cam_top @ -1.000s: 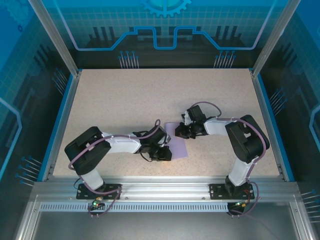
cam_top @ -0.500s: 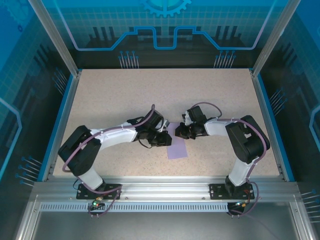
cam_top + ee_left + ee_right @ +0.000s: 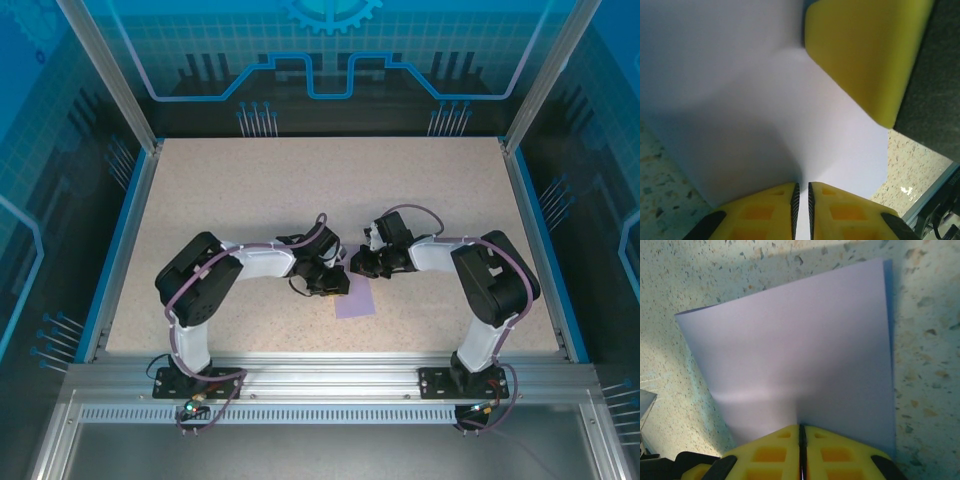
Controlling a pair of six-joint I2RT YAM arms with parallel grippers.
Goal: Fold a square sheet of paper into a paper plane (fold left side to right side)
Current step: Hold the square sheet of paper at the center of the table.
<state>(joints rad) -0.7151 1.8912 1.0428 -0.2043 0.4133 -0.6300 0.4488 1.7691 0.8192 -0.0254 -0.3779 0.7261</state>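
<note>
The square sheet of paper (image 3: 356, 299) lies flat on the speckled table as a narrow lavender rectangle, folded over. My left gripper (image 3: 335, 284) rests on its left side about midway along, jaws drawn together to a thin slit with nothing between them (image 3: 802, 189); the paper (image 3: 765, 100) fills the ground under it. My right gripper (image 3: 359, 266) is shut, its tips (image 3: 801, 429) down on the right side of the paper (image 3: 800, 340). One of its yellow fingers (image 3: 865, 50) shows close ahead in the left wrist view.
A blue rail (image 3: 122, 250) and metal frame posts border the table (image 3: 250, 190). Both arms reach inward and almost meet at the centre. Bare tabletop stretches behind and to both sides of the paper.
My left gripper has slid from the paper's near end toward its far end, and the left elbow has swung inward. The right gripper and the paper have stayed put.
</note>
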